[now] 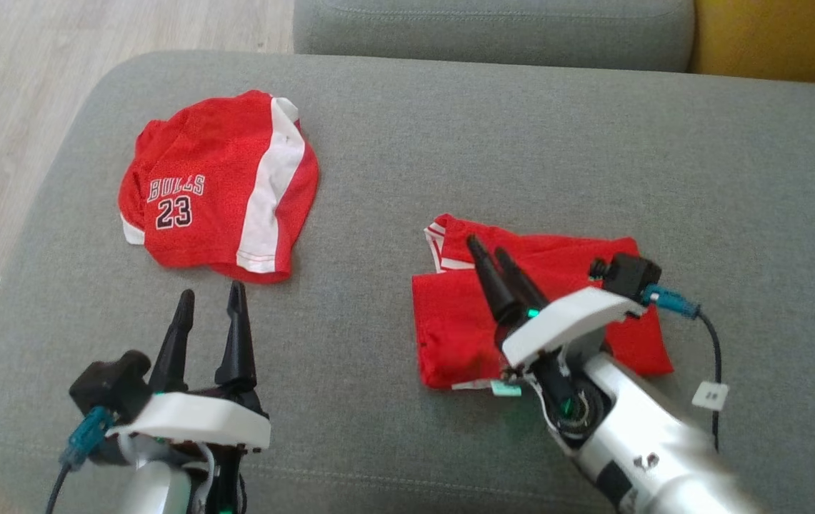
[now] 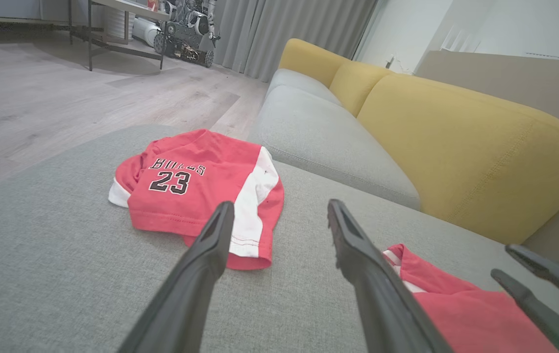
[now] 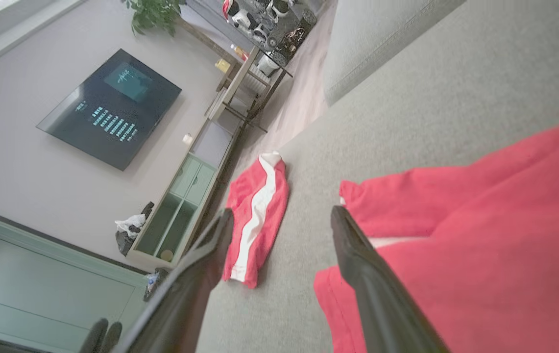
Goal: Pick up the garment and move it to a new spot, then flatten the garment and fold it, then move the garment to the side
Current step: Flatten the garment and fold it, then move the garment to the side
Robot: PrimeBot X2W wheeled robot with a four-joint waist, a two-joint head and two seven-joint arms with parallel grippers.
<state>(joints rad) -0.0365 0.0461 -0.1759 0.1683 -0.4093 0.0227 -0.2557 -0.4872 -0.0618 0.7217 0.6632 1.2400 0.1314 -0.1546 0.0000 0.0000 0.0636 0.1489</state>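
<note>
Head view: folded red garment lay right of centre on the grey sofa seat, a rough rectangle with a white-striped edge at its upper left corner and a small white label poking out at its lower edge. Right end effector reached in from the lower right. Its forearm and white wrist housing crossed over the garment, and its dark fingers pointed toward the frame's upper left, tips above the striped corner. Right wrist view showed those fingers spread apart and empty, both over red cloth in the head view; whether either touched the cloth could not be judged. Left end effector sat at the lower left, fingers likewise spread and empty, pointing up the frame over bare seat, well apart from the folded garment. A second red piece, shorts with a broad white stripe and "BULLS 23" print, lay rumpled in the upper left of the frame, just beyond the left fingertips and apart from them. Yellow backrest occupied the upper right corner; wooden floor ran along the left edge.
</note>
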